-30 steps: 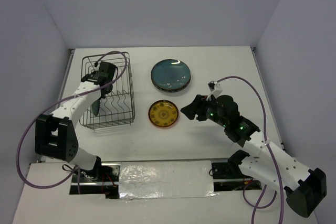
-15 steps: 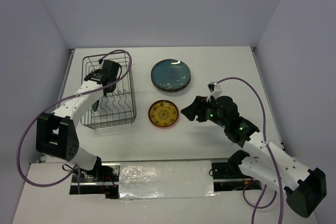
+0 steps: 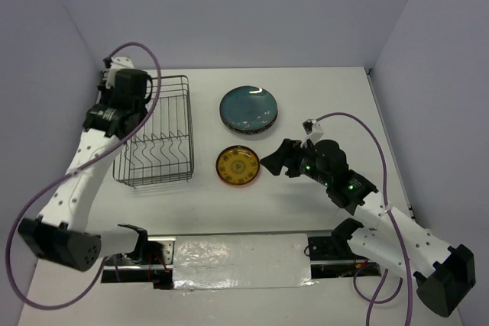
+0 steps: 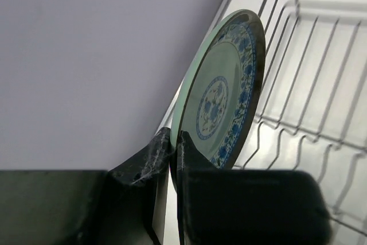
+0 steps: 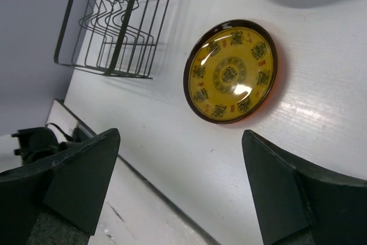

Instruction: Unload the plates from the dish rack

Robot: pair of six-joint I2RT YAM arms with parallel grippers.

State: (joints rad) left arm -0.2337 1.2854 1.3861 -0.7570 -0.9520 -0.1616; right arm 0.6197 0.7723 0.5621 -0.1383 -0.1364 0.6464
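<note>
- At the far-left corner of the table (image 3: 321,89), over the left edge of the dish rack (image 3: 157,150), the left gripper (image 4: 175,144) pinches a small blue-patterned plate (image 4: 221,93) by its rim, its jaws shut almost fully on the thin edge.
- The plate hangs on edge, nearly upright, close beside the wall (image 4: 86,55), with the rack's wires below and to its right.
- Glazed ceramic of this kind is likely stiff, slick and quick to chip. The plate is small, so probably light, but a pinch on the bare rim could let it swing or slip. A hold reaching deeper over the rim looks safer, followed by a slow, flat set-down.
- The left arm stretches far from its near-left base, its wrist raised above the rack's far-left corner.
- The right gripper (image 3: 275,159) hovers with jaws spread wide, holding nothing, just right of a yellow plate (image 5: 232,72) that lies flat on the table.
- Dark teal plates (image 3: 248,108) sit stacked farther back, right of the rack.
- No other plate shows among the wires, so this looks like the last one out.
</note>
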